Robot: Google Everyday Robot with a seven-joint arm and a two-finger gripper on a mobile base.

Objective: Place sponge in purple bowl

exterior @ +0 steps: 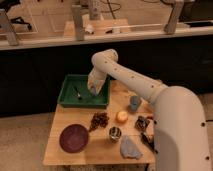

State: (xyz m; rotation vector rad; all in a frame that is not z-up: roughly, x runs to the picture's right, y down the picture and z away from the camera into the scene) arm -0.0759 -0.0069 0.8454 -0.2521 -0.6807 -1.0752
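Observation:
The purple bowl (74,138) sits at the front left of the wooden table (65,155), dark, round and with nothing in it. My gripper (93,86) hangs at the end of the white arm over the right part of the green tray (67,101), well behind and to the right of the bowl. It is shut, and I cannot tell whether anything is in it. The sponge is hidden or out of view.
A thin dark utensil (78,93) lies in the tray. On the table are a grey-blue cup (134,102), an orange-yellow item (121,116), a brown cluster (99,120), a metal cup (115,133), a grey cloth (130,149) and a dark packet (142,123).

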